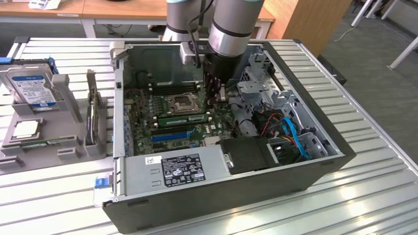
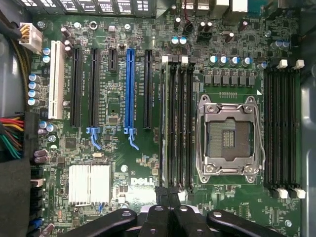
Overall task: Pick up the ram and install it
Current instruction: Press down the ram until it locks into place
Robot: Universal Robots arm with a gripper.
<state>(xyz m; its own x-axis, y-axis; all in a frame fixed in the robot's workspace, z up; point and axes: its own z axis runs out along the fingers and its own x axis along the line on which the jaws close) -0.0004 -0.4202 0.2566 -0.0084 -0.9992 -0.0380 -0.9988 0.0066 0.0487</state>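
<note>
A long green ram stick [image 1: 183, 119] lies along the memory slots just in front of the empty processor socket [image 1: 181, 103] on the motherboard inside the open computer case. My gripper [image 1: 222, 95] reaches down into the case, close above the board at the exterior view's right end of that stick. In the wrist view the black fingers [image 2: 159, 210] are pressed together, and the gripper [image 2: 167, 193] hangs over one end of the black memory slots [image 2: 177, 126] beside the socket [image 2: 228, 138]. Nothing shows between the fingers.
A grey holder [image 1: 65, 152] left of the case carries a hard drive [image 1: 33, 88], a square silver chip [image 1: 26, 128] and a small green stick [image 1: 49, 143]. The power supply [image 1: 176, 169], drive cage [image 1: 261, 83] and cables [image 1: 294, 137] crowd the case's front and right.
</note>
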